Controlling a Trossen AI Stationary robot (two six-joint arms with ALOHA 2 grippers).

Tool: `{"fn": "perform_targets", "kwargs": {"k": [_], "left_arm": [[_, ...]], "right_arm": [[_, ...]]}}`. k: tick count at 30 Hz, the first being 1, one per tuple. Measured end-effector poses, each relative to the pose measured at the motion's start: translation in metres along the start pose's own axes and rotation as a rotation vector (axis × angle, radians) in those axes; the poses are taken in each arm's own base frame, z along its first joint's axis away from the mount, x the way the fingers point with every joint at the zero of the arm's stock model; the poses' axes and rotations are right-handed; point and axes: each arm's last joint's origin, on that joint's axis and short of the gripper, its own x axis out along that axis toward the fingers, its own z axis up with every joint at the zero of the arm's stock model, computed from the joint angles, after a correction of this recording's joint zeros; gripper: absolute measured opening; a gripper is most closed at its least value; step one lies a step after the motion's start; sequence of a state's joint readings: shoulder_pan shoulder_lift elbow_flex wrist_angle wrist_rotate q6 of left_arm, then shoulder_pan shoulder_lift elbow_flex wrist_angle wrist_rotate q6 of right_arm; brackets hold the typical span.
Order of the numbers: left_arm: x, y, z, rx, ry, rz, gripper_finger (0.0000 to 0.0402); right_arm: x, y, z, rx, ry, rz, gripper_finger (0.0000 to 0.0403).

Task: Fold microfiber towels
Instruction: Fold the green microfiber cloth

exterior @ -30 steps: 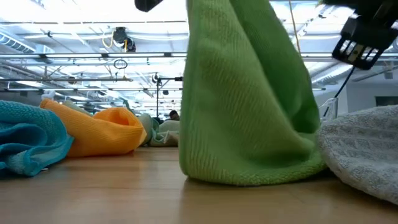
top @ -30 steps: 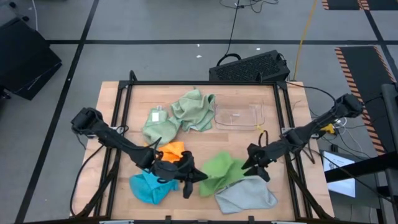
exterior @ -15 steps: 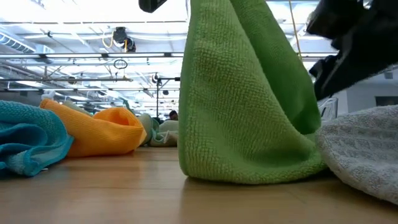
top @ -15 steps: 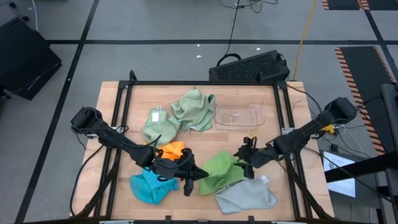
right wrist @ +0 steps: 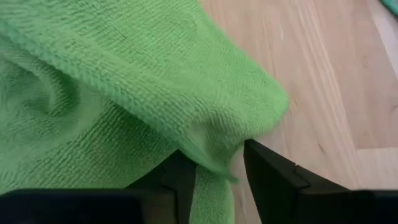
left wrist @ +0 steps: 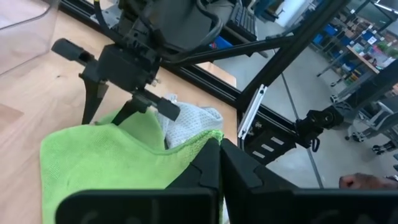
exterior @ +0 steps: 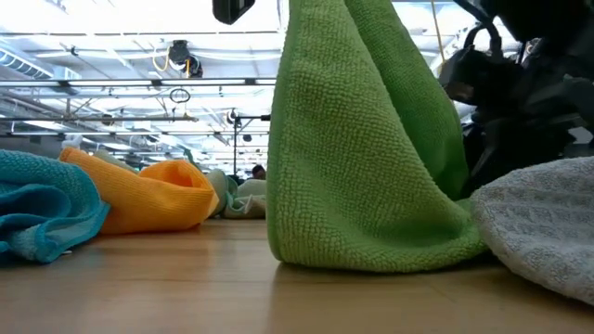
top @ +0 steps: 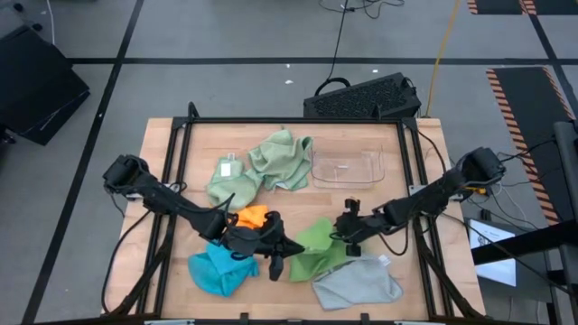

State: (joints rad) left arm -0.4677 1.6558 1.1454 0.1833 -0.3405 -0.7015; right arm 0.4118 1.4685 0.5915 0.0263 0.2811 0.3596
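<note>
Grippers at bright green towel [top: 316,246] edges: left [top: 287,255] pinches, right [top: 345,233] is closing.

Bright green towel [top: 318,246]: front-centre of table, bunched, one part pulled up into a tall draped fold w/ ribbed weave showing in low view. Its edge overlaps the light grey towel [top: 358,282], which lies crumpled at the front, right of centre. Orange towel [top: 252,218]: small rumpled heap left of the green one. Bright blue towel [top: 214,271]: crumpled just in front of the orange, near the front-left. Two pale sage towels at the back: one [top: 232,187] wadded w/ a white tag, the other [top: 283,159] loosely heaped beside it, touching.
</note>
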Motion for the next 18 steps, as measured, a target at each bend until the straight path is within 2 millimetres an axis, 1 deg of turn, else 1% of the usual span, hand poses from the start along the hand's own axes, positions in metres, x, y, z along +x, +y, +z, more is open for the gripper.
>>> {"fn": "perform_targets", "kwargs": {"k": [2, 4, 8, 11, 15, 18], "left_arm": [[0.000, 0.001, 0.001, -0.001, -0.001, 0.002, 0.0009], [0.000, 0.001, 0.001, 0.000, -0.001, 0.002, 0.0007], [0.000, 0.001, 0.000, 0.000, 0.002, 0.003, 0.0005], [-0.002, 0.000, 0.002, 0.004, -0.001, 0.001, 0.0007], [-0.015, -0.005, 0.016, 0.016, -0.038, -0.023, 0.0004], [-0.023, -0.004, 0.020, 0.056, -0.030, 0.003, 0.0007]], "right_arm": [[0.003, -0.001, 0.000, 0.005, 0.005, 0.016, 0.0104], [0.004, -0.002, -0.001, 0.028, 0.015, 0.014, 0.0077], [-0.004, 0.000, 0.003, 0.060, 0.008, 0.095, 0.0013], [-0.019, -0.001, 0.010, 0.110, -0.029, 0.152, 0.0008], [-0.048, -0.003, 0.024, 0.157, -0.111, 0.263, 0.0003], [-0.063, -0.006, 0.028, 0.191, -0.152, 0.313, 0.0013]]}}
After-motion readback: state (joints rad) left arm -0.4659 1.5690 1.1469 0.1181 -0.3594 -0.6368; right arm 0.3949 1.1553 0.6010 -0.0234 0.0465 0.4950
